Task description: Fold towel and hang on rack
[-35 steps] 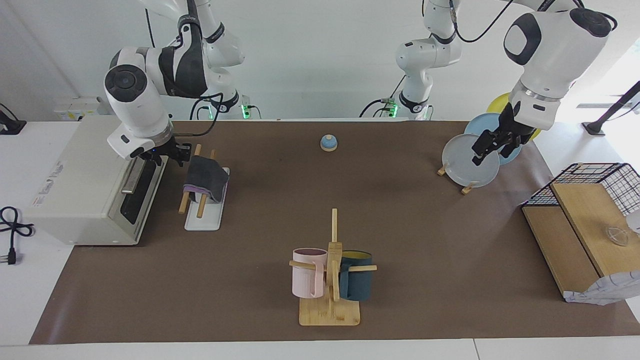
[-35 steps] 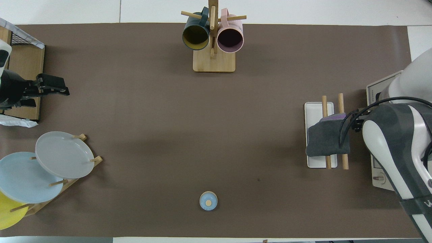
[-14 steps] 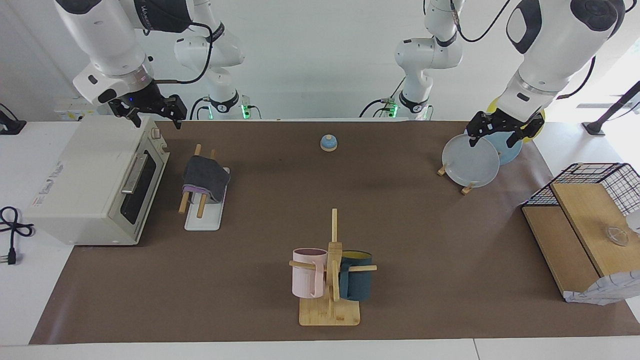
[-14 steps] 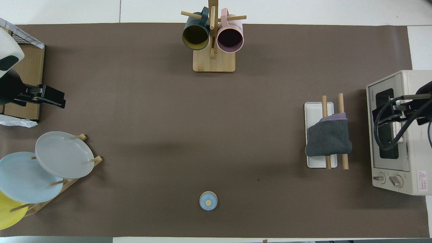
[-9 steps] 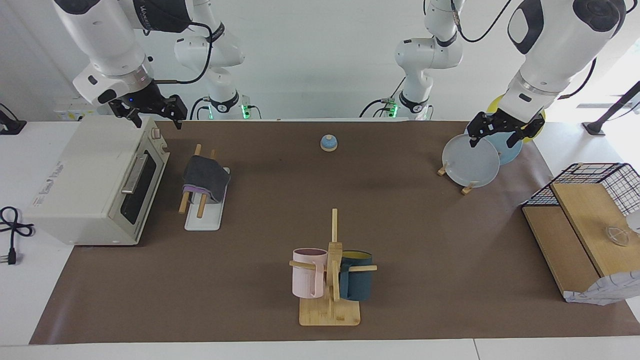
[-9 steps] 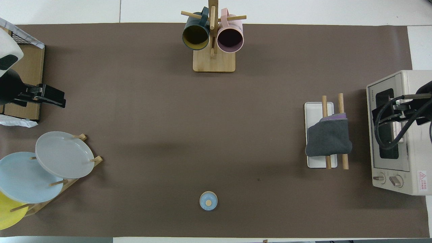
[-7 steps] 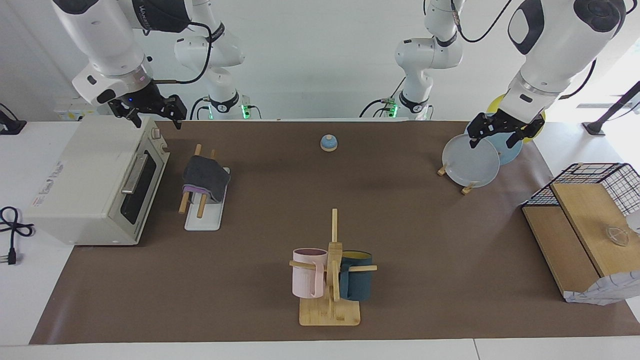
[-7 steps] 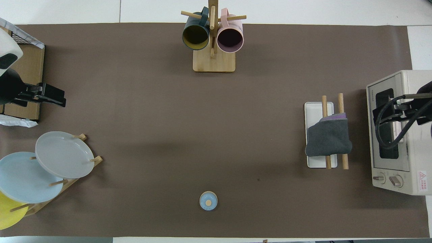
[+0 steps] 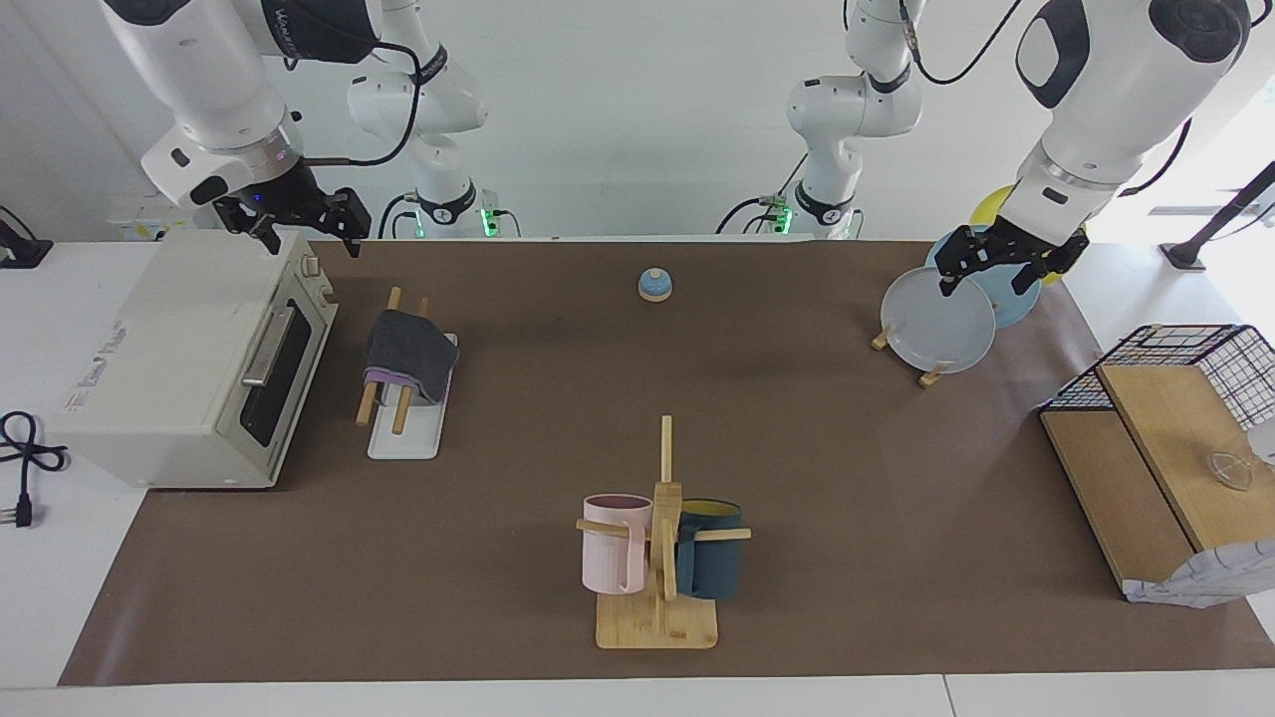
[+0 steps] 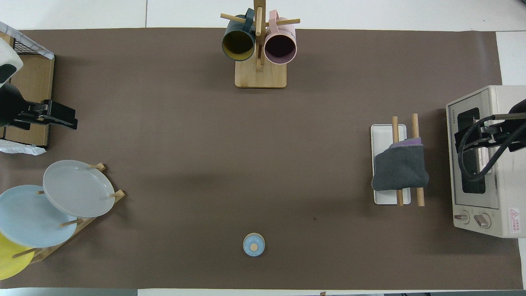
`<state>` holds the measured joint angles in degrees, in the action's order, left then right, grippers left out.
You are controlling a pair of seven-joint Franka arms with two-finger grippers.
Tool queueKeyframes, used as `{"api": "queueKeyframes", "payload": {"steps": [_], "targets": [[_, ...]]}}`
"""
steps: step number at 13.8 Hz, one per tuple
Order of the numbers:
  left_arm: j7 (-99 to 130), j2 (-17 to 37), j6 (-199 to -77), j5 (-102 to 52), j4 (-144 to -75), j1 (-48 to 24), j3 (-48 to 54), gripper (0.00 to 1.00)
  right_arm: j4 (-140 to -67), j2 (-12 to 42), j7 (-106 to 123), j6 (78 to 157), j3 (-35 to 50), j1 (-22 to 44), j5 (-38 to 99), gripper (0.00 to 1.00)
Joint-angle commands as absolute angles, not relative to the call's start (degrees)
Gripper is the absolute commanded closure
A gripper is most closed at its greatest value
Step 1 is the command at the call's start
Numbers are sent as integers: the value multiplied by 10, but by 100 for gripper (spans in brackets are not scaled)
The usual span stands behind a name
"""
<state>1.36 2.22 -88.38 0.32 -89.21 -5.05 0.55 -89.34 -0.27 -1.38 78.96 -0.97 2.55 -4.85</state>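
A: On the brown mat (image 9: pixel 847 448) that covers the white table (image 9: pixel 60 597), what can be read?

B: The oven (image 10: pixel 481 160) at the right arm's end carries a small brand name along its door frame, too fine to read for sure, and a red warning triangle label by its two knobs. The right arm's upper link shows lettering I cannot make out.

A: And the towel?

B: The towel (image 9: pixel 403 354) is folded, dark grey face out with a purple edge showing, draped over both rods of the rack (image 9: pixel 403 438), which stands just in front of the oven door.

A: The grippers?

B: The right gripper (image 9: pixel 299 231) hangs over the oven's top, fingers spread wide, empty. The left gripper (image 9: pixel 1001 267) is near the plate stand (image 9: pixel 931 376), also spread wide and holding nothing.

A: The rest?

B: A small blue bell (image 9: pixel 654 285) near the robots, a mug tree (image 9: pixel 659 558) far from them, a wire basket (image 9: pixel 1195 358) at the left arm's end. White wall at the back.
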Motion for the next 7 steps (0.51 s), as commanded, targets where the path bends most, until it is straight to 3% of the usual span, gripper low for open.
{"api": "queueKeyframes", "payload": {"steps": [1,7], "targets": [[17,8,-898,-4,-911,-45,11,0,-883,4,-4,792,-6,17,-37,0],[17,7,-895,-4,-911,-44,10,0,-883,4,-5,792,-8,15,-36,0]]}}
